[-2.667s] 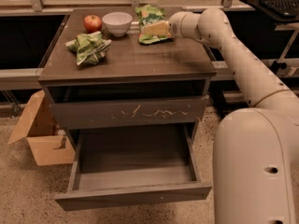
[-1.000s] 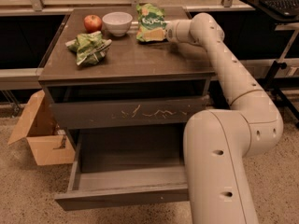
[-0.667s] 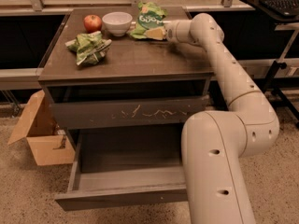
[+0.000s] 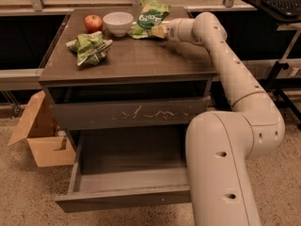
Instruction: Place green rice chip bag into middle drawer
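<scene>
The green rice chip bag, with a round dark logo, sits at the back of the cabinet top, its near edge raised. My gripper reaches in from the right and is shut on the bag's lower right corner. The middle drawer, with a plain front, stands pulled open low down below the cabinet top, and its inside is bare. My arm's base covers its right end.
A red apple, a white bowl and a crumpled pale-green bag lie on the left of the top. The scratched drawer front is closed above. A cardboard box stands on the floor at left, and a laptop stand at right.
My gripper has shifted left and towards the back of the top and has just shut on the bag's corner. The bag has moved back and tipped up. The drawer has stayed open.
</scene>
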`<action>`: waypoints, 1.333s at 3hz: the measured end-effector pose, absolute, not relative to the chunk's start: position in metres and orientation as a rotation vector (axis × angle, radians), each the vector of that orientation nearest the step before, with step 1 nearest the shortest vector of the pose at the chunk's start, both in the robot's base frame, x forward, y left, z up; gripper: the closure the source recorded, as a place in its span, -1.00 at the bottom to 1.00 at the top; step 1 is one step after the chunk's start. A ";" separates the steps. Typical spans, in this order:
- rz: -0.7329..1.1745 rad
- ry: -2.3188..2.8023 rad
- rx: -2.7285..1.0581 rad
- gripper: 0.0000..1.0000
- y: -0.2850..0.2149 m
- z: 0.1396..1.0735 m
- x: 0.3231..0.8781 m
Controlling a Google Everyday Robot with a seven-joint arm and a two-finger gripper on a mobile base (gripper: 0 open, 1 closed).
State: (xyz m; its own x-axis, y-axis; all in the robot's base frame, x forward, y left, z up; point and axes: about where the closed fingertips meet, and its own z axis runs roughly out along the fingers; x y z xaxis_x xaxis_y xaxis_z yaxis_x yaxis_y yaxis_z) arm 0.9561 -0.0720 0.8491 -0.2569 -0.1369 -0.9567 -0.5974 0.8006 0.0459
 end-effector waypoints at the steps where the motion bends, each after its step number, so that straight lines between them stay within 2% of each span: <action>1: 0.507 1.718 -0.583 1.00 -0.067 0.883 0.939; 2: 0.566 1.647 -0.591 1.00 -0.046 0.894 0.911; 4: 0.588 1.621 -0.621 1.00 -0.050 0.900 0.895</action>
State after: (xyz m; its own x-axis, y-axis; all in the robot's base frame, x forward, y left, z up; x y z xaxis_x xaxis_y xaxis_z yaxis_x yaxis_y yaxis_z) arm 0.8953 -0.0504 0.9000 -0.1145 -0.0672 -0.9911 -0.6872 0.7258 0.0302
